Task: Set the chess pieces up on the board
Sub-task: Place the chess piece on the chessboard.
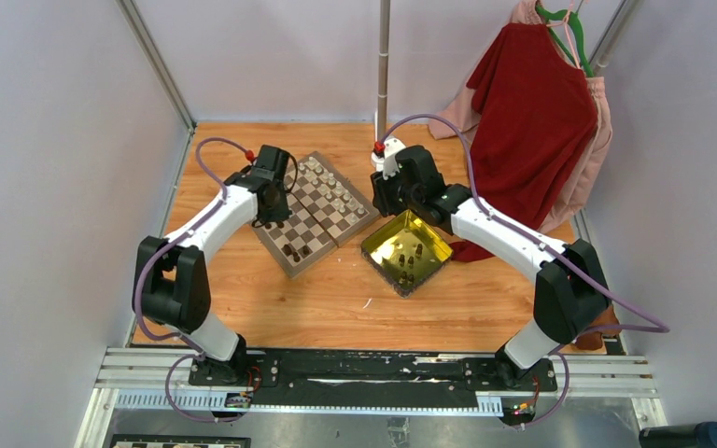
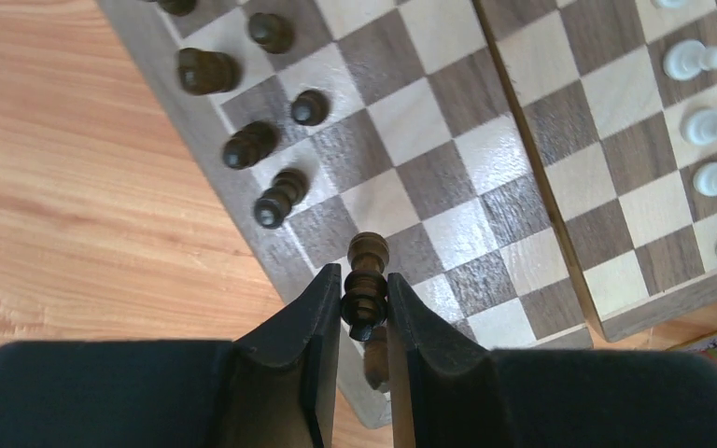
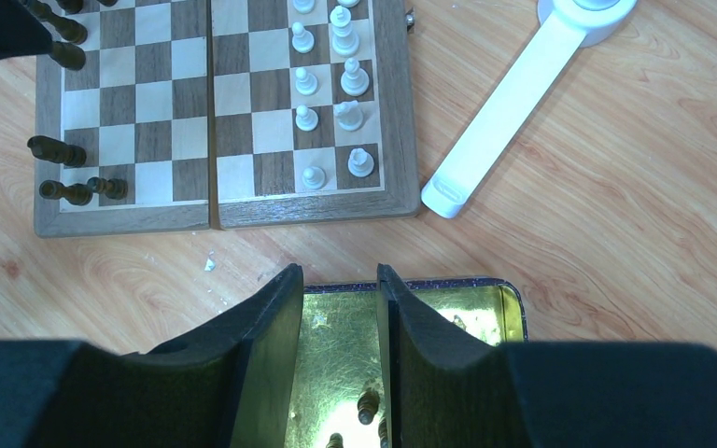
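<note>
Left wrist view. Nearest the lens: left gripper (image 2: 364, 297), fingers (image 2: 322, 317) clamped on one dark brown piece (image 2: 368, 254), held lengthwise between the pads at the board's near corner. Contact between held piece and board: cannot tell. Board (image 2: 429, 121) lying flat on the wooden table (image 2: 75, 187). Several more dark pieces (image 2: 247, 145) standing in the rows along the board's left rim as seen here. White pieces (image 2: 709, 126) standing along the board's opposite side.

Right wrist view. Nearest the lens: right gripper (image 3: 341, 280), fingers apart, nothing between them. Positioned above a yellow tray (image 3: 509, 308) lying just beside the board's near rim. A few loose dark pieces visible in the tray. On the board: white pieces in two rows at the right end, dark pieces at the left end, middle squares bare. White plastic bar (image 3: 504, 103) lying on the table just off the board's right corner.

Top external view. Nearest the lens: mounting rail (image 1: 364, 373) with both arm bases, well apart from the board. Left gripper over the board's dark-piece end. Right gripper beside the board's right corner, above the tray. Red garment (image 1: 532, 112) hanging well apart from the board, to its right.
</note>
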Motion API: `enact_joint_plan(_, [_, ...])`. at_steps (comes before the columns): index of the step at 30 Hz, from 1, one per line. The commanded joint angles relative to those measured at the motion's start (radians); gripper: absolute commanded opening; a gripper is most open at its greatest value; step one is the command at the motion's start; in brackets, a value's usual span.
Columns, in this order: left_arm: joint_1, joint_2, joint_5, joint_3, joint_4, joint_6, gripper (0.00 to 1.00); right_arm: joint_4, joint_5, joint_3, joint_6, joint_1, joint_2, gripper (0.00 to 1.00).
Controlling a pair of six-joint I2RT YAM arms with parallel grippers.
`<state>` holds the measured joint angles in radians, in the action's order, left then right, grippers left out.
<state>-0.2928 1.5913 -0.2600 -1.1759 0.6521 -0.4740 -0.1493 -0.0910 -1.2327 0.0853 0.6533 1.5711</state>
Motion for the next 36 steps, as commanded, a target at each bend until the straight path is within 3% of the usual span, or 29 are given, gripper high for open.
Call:
enact_joint_plan(1, [0.047,-0.042,0.007,0.039,-0.003,-0.049,0.0,0.0,-0.014,-0.02,0.006,-0.012,0.013,0.39])
enact_joint_plan(36, [0.098,-0.049,0.007,0.115,-0.057,-0.097,0.0,0.021,-0.036,0.012,0.023,-0.014,-0.004,0.39])
